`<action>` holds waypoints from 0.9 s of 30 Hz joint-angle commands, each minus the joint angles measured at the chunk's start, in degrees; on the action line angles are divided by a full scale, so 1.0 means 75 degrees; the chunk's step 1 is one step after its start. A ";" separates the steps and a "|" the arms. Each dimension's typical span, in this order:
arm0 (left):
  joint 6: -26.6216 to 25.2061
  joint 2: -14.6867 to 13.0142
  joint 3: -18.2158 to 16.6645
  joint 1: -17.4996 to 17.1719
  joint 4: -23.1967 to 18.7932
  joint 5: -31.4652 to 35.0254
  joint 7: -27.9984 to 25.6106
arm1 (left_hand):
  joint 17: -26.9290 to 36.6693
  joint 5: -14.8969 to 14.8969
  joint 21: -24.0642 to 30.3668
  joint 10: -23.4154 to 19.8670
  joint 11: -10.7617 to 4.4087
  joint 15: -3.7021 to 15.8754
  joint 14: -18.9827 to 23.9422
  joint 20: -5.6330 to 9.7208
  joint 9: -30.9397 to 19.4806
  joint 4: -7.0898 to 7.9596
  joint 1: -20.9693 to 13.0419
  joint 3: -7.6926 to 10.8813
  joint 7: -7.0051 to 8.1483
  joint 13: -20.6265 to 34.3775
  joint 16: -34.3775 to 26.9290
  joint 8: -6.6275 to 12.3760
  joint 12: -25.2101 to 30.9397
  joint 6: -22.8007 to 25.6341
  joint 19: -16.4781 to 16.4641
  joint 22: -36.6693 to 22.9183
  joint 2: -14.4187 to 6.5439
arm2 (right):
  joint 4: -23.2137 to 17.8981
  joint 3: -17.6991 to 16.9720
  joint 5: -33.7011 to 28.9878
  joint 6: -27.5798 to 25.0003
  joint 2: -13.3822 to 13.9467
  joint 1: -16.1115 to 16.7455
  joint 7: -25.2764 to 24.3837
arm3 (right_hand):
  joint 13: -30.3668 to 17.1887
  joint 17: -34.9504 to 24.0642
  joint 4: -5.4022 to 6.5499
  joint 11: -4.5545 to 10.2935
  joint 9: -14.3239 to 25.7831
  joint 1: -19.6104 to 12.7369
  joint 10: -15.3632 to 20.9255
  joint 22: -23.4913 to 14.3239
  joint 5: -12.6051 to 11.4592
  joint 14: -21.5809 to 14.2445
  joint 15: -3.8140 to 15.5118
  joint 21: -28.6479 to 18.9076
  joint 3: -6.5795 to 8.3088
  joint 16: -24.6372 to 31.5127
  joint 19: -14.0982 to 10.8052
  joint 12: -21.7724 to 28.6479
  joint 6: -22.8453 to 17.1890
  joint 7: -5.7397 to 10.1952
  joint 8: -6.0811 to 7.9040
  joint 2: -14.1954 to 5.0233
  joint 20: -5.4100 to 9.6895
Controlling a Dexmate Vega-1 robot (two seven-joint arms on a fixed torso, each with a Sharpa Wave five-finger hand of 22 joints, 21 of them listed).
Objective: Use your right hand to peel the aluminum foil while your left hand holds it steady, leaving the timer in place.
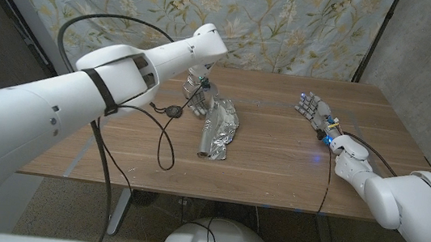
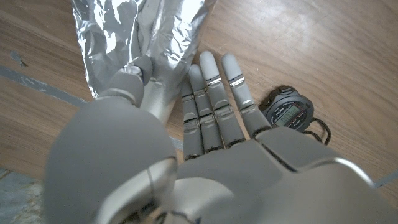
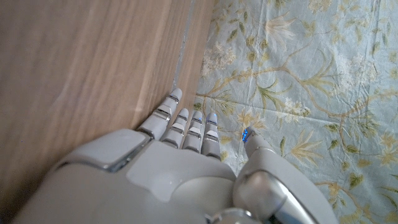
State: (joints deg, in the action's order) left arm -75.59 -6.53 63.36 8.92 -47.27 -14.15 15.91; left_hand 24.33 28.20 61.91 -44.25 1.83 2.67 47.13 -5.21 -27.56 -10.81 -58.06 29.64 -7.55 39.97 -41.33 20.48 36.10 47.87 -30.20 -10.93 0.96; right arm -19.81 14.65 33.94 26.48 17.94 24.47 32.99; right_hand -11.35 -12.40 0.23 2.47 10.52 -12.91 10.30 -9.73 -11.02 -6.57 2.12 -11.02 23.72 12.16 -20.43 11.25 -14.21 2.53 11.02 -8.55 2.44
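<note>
Foil (image 1: 217, 126), crumpled around its roll, lies on the wooden table (image 1: 276, 156) right at the tips of the left hand (image 1: 201, 85); in the left wrist view the foil (image 2: 140, 37) sits just beyond the fingers (image 2: 211, 93), which are straight and pressed side by side, with the thumb reaching onto the silver sheet. Whether those fingers actually bear down on the foil I cannot tell. The timer (image 2: 287, 113) rests on the far side of the same fingers from the thumb, close against them, its black cord trailing off. The right hand (image 1: 315, 114) stands well apart from the foil, fingers (image 3: 186, 127) loosely extended and a little apart, holding nothing, near the table's back edge by the floral cloth (image 3: 298, 74). The likely trouble is that if the right hand pulls at the sheet before the left has a firm hold, the whole roll could slide or turn. A sideways shift of the left fingers could also nudge the timer out of place or snag its cord.
</note>
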 commanded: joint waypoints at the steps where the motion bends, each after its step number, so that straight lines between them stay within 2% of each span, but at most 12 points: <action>1: 0.0071 -0.0369 -0.0146 -0.0022 -0.0735 -0.0497 -0.0264 | 0.0054 0.0040 0.0049 -0.0097 -0.0002 0.0157 0.0246 0.0058 -0.0176 0.0167 -0.0624 0.0154 0.0026 0.0051 0.0029 0.0168 0.0070 0.0143 -0.0054 -0.0004 -0.0626 | -0.0035 0.0133 0.0090 0.0250 0.0008 0.0044 0.0139 | -0.0027 -0.0012 -0.0008 0.0048 0.0042 0.0008 0.0035 -0.0017 0.0012 -0.0071 0.0101 -0.0023 0.0054 0.0053 -0.0040 0.0015 -0.0066 0.0022 0.0029 -0.0005 0.0081; 4: 0.0051 -0.0529 -0.0414 -0.0164 -0.1005 -0.0667 -0.0418 | 0.0065 0.0039 0.0062 -0.0084 -0.0009 0.0160 0.0247 0.0057 -0.0171 0.0167 -0.0629 0.0152 0.0015 0.0068 0.0040 0.0170 0.0068 0.0137 -0.0060 -0.0002 -0.0619 | -0.0056 0.0221 0.0070 0.0349 0.0035 0.0046 0.0188 | -0.0027 -0.0012 -0.0011 0.0047 0.0042 0.0008 0.0038 -0.0017 0.0012 -0.0070 0.0098 -0.0022 0.0054 0.0052 -0.0039 0.0016 -0.0074 0.0015 0.0032 -0.0002 0.0077; 9: 0.0074 -0.0754 -0.0570 -0.0285 -0.1340 -0.0888 -0.0486 | 0.0082 0.0036 0.0072 -0.0095 -0.0040 0.0172 0.0235 0.0099 -0.0171 0.0169 -0.0633 0.0149 0.0043 0.0063 0.0065 0.0182 0.0058 0.0142 -0.0037 -0.0001 -0.0611 | -0.0116 0.0317 0.0119 0.0516 0.0068 0.0063 0.0284 | -0.0027 -0.0014 -0.0012 0.0055 0.0043 0.0009 0.0035 -0.0017 0.0012 -0.0065 0.0102 -0.0022 0.0058 0.0052 -0.0037 0.0015 -0.0077 0.0014 0.0033 -0.0010 0.0078; 15: 0.0170 -0.0900 -0.0445 -0.0261 -0.1488 -0.1021 -0.0383 | 0.0054 0.0042 0.0074 -0.0134 -0.0141 0.0144 0.0162 0.0257 -0.0163 0.0232 -0.0513 0.0117 0.0153 0.0055 0.0202 0.0230 0.0048 0.0196 0.0014 0.0013 -0.0537 | -0.0192 0.0406 0.0226 0.0649 0.0079 0.0091 0.0327 | -0.0027 -0.0015 -0.0017 0.0060 0.0043 0.0007 0.0034 -0.0018 0.0012 -0.0070 0.0116 -0.0023 0.0061 0.0054 -0.0040 0.0015 -0.0074 0.0016 0.0031 -0.0010 0.0082; 19: 0.0172 -0.0976 -0.0428 -0.0207 -0.1571 -0.1079 -0.0367 | -0.0139 0.0065 0.0067 -0.0260 -0.0223 0.0095 0.0106 0.0264 -0.0166 0.0301 -0.0355 0.0122 0.0205 -0.0023 0.0448 0.0265 0.0035 0.0224 0.0007 0.0045 -0.0487 | -0.0199 0.0479 0.0253 0.0716 0.0078 0.0089 0.0302 | -0.0027 -0.0015 -0.0017 0.0050 0.0043 0.0009 0.0040 -0.0018 0.0011 -0.0074 0.0109 -0.0023 0.0064 0.0056 -0.0040 0.0017 -0.0077 0.0016 0.0032 -0.0013 0.0084; 24: 0.0217 -0.1089 -0.0518 -0.0135 -0.1673 -0.1156 -0.0378 | -0.0520 0.0116 0.0010 -0.0228 -0.0259 -0.0081 -0.0108 0.0156 -0.0170 0.0324 -0.0195 0.0210 0.0188 0.0008 0.0947 0.0283 0.0019 0.0218 0.0076 0.0093 -0.0430 | -0.0236 0.0525 0.0321 0.0769 0.0073 0.0092 0.0305 | -0.0027 -0.0016 -0.0021 0.0050 0.0043 0.0007 0.0039 -0.0018 0.0011 -0.0077 0.0110 -0.0022 0.0067 0.0057 -0.0040 0.0017 -0.0081 0.0012 0.0034 -0.0014 0.0081; 27: 0.0236 -0.1184 -0.0675 -0.0153 -0.1794 -0.1226 -0.0447 | -0.0702 0.0133 -0.0061 -0.0195 -0.0257 -0.0140 -0.0271 0.0010 -0.0166 0.0329 -0.0113 0.0250 0.0205 0.0048 0.1211 0.0275 0.0020 0.0188 0.0216 0.0109 -0.0390 | -0.0263 0.0562 0.0344 0.0796 0.0078 0.0085 0.0313 | -0.0027 -0.0018 -0.0021 0.0049 0.0043 0.0010 0.0040 -0.0018 0.0012 -0.0077 0.0111 -0.0022 0.0066 0.0058 -0.0040 0.0017 -0.0082 0.0010 0.0034 -0.0016 0.0085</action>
State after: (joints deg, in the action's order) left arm -74.49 -13.32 59.99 7.34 -58.20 -21.45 13.08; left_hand 19.94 28.23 61.86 -44.66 1.42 2.02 46.00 -4.24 -27.40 -10.16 -57.85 28.99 -7.46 39.89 -33.59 20.48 36.21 47.78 -29.09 -10.12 0.75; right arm -21.11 17.74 35.69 31.20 18.42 25.07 35.11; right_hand -11.35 -12.39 0.08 2.47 10.52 -12.91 10.30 -9.73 -11.02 -6.57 2.12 -11.02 23.88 12.16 -20.43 11.25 -14.21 2.53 10.99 -8.55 2.44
